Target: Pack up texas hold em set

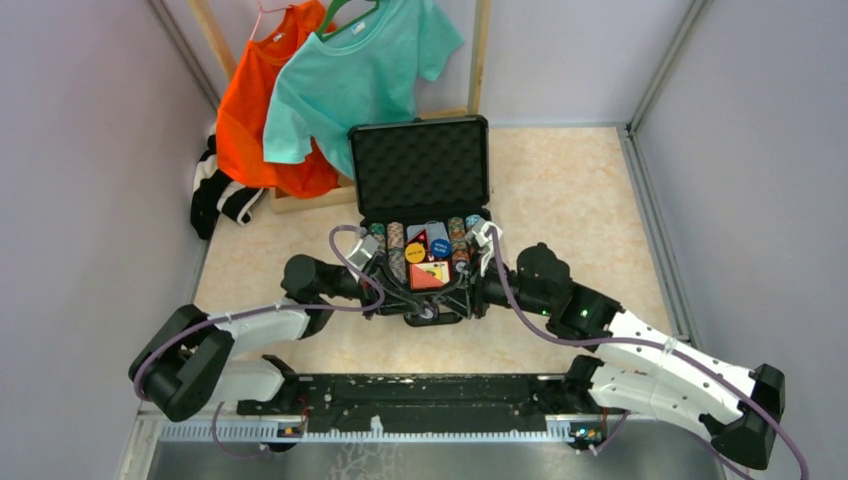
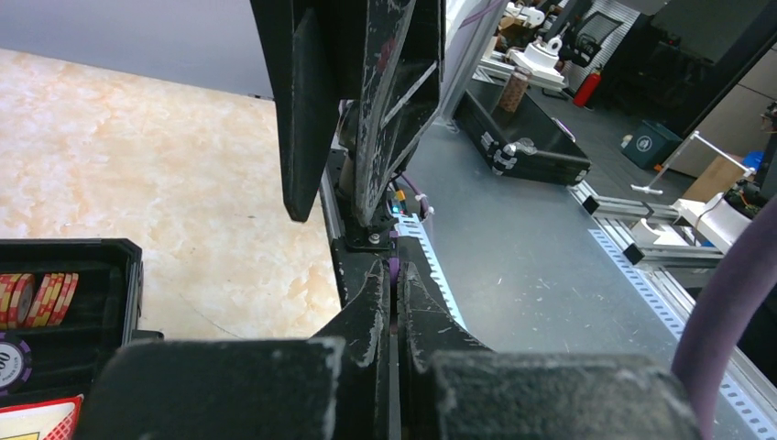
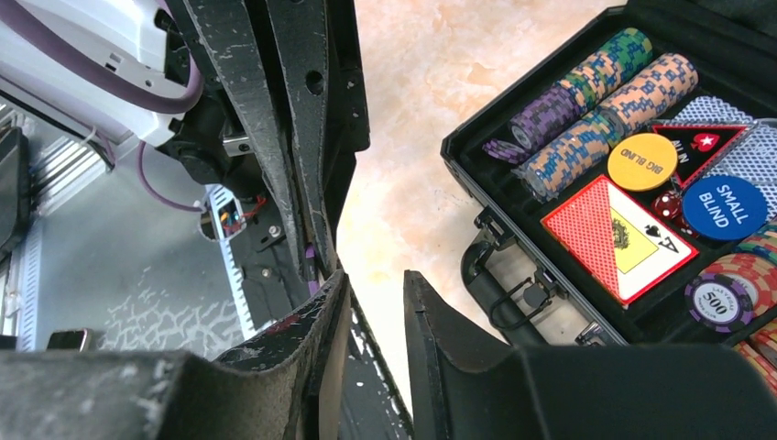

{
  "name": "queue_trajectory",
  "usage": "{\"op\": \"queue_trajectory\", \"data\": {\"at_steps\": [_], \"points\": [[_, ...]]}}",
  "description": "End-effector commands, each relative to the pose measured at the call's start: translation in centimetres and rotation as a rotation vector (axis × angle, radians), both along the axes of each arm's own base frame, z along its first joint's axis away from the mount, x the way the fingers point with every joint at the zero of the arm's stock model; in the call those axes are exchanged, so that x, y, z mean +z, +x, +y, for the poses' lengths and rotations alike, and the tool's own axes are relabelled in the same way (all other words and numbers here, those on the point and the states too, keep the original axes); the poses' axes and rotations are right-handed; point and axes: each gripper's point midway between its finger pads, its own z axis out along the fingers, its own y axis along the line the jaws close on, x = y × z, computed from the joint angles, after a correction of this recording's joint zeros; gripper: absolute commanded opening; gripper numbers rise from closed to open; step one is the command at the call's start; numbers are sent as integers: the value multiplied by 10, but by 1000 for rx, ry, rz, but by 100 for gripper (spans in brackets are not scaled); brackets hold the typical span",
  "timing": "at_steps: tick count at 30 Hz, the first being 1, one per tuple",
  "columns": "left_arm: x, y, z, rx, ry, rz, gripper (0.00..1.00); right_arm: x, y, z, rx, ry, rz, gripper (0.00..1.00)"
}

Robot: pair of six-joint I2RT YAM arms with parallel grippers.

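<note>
The case point(image 1: 420, 165) stands open mid-table point(image 1: 580, 200) on a beige marbled surface, lid upright, chips point(image 3: 586, 101) inside. Left gripper point(image 2: 394, 280): fingers pressed together. Right gripper point(image 3: 376, 280): narrow gap, nothing between. Grey walls point(image 1: 90, 150) enclose the table; shirts point(image 1: 330, 90) hang far left.

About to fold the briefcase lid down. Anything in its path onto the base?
Nothing seems to rise above the rim: chips, card box and buttons sit low. But the left gripper and right gripper sit by the front edge, their wrists over the front corners in the top view, likely blocking the lid. Back them off.
</note>
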Motion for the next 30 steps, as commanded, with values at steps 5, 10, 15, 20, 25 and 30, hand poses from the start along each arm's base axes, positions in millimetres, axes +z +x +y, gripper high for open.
{"op": "queue_trajectory", "data": {"at_steps": [5, 10, 15, 20, 25, 30], "points": [[6, 0, -3, -24, -26, -42, 0, 33, 2, 8, 25, 84, -57, 32], [6, 3, -5, -24, -26, -40, 0, 34, 0, 5, 22, 86, -59, 34], [11, 2, -5, -27, -40, -45, 0, 26, -4, 7, 47, 83, -42, 34], [14, 2, -5, -29, -46, -53, 1, 16, -6, 10, 61, 77, -22, 34], [15, 2, -6, -34, -46, -57, 1, 14, -7, 12, 76, 79, -16, 35], [16, 2, -6, -36, -50, -58, 2, 10, -8, 13, 82, 75, -10, 36]]}}
